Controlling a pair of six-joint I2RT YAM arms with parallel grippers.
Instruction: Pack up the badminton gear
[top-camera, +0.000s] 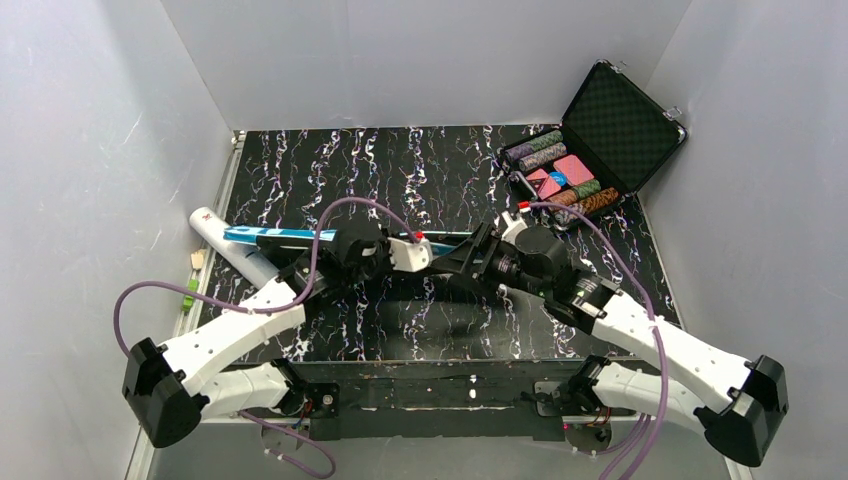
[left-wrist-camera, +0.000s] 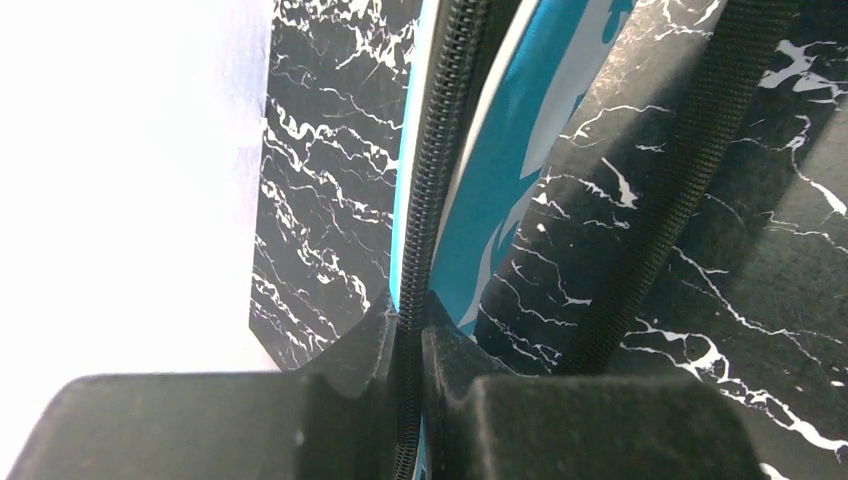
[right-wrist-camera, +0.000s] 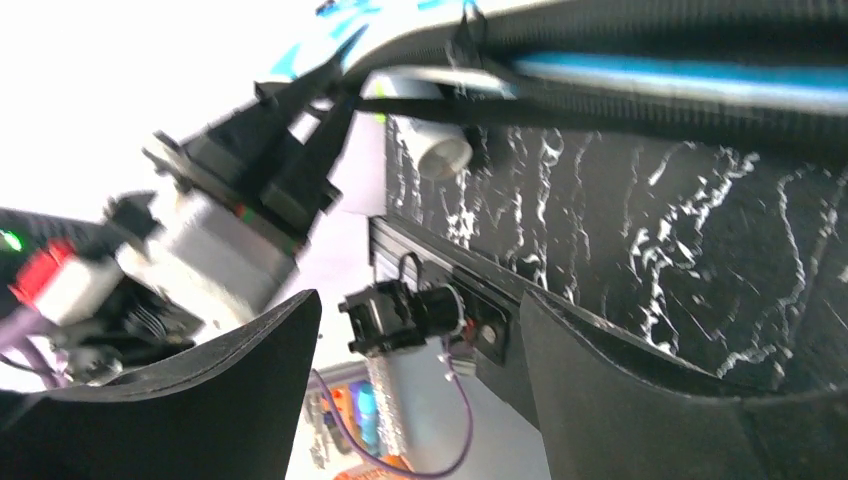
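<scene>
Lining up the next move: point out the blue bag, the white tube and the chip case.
blue bag (top-camera: 285, 233): top view, its visible blue edge.
white tube (top-camera: 212, 226): top view, body near its far end.
chip case (top-camera: 625, 125): top view, open lid's foam lining.

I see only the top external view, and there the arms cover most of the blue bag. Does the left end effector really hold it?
Observer: Yes. In the left wrist view the left end effector is shut on the black zipper at the edge of the blue bag.
Operator: And the right one, does it grip something too?
Observer: No. In the right wrist view the right end effector is open, and nothing lies between its fingers.
</scene>
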